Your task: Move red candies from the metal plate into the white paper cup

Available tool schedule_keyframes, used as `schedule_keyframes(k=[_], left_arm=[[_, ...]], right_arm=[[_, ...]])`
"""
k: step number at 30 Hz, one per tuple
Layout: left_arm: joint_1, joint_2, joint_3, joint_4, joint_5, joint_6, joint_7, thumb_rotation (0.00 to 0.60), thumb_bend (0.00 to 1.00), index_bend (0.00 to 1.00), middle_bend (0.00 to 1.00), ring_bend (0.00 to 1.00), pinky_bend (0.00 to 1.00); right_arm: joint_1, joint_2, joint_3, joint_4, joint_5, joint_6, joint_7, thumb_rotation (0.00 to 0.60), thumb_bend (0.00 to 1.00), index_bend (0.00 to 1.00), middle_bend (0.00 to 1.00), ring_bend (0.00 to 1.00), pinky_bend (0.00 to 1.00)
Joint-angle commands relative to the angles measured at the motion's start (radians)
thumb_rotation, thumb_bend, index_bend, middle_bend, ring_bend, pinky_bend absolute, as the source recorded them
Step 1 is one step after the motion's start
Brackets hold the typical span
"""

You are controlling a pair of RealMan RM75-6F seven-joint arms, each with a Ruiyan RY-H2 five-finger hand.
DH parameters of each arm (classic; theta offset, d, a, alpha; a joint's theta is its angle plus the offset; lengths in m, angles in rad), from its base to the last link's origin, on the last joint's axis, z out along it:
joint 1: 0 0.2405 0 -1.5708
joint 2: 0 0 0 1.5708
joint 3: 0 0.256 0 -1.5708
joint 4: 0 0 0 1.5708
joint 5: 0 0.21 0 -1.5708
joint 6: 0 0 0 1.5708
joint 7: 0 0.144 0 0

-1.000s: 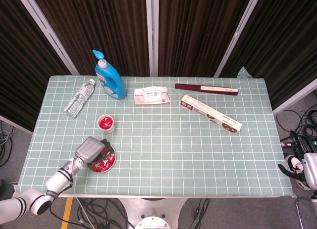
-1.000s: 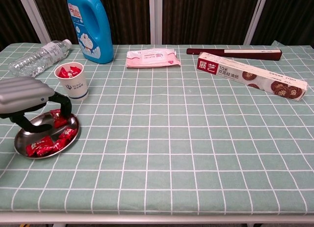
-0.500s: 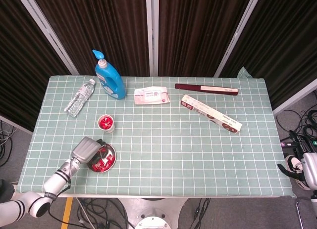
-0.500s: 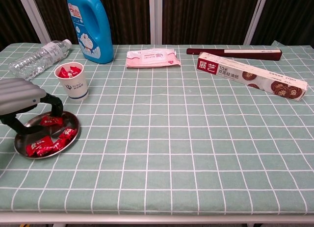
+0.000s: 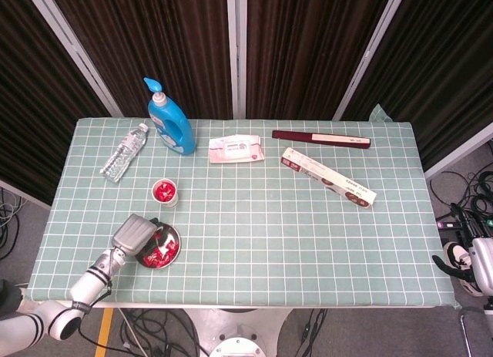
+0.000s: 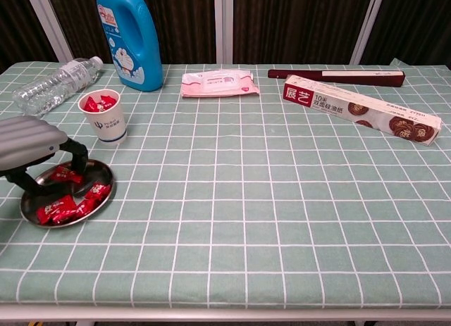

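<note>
— What did you have on the left side?

— My left hand (image 6: 32,144) hung over the far-left part of the metal plate (image 6: 104,172), fingers pointing nearly level among the red candies (image 6: 63,208). I couldn't tell whether it pinched one or held nothing. More candies sat in the white paper cup (image 6: 106,118), just behind the plate. Farther back lay a water bottle (image 6: 56,82) on its side and a blue detergent bottle (image 6: 129,36) upright.

— And toward the right?

— A pack of wipes (image 6: 218,83) near mid-table, then a dark red flat box (image 5: 320,138) at the far edge and a long wrap box (image 6: 361,117) lying at an angle. My right hand (image 5: 476,266) sat off the table's right end; I couldn't judge its fingers.
</note>
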Motion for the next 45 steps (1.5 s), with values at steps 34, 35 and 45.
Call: schedule_keyframes(k=[34,35,45], left_arm=[[-0.012,0.058,-0.059,-0.059,0.086,0.131,-0.185,0.6,0.44,0.62,0.68,0.92,1.0],[-0.027,0.067,-0.078,-0.077,0.085,0.129,-0.18,0.6,0.44,0.62,0.68,0.92,1.0],[-0.181,0.036,-0.23,-0.035,-0.045,-0.023,-0.106,0.6,0.43,0.61,0.67,0.92,1.0]], right_arm=[[-0.001,0.005,0.0,-0.009,-0.001,0.002,-0.004,0.6,0.1,0.0,0.16,0.12,0.47],[-0.001,0.005,-0.001,-0.008,-0.001,0.001,-0.004,0.6,0.1,0.0,0.16,0.12,0.47],[-0.008,0.003,0.0,0.005,0.01,0.004,0.01,0.6,0.1,0.0,0.16,0.12,0.47]])
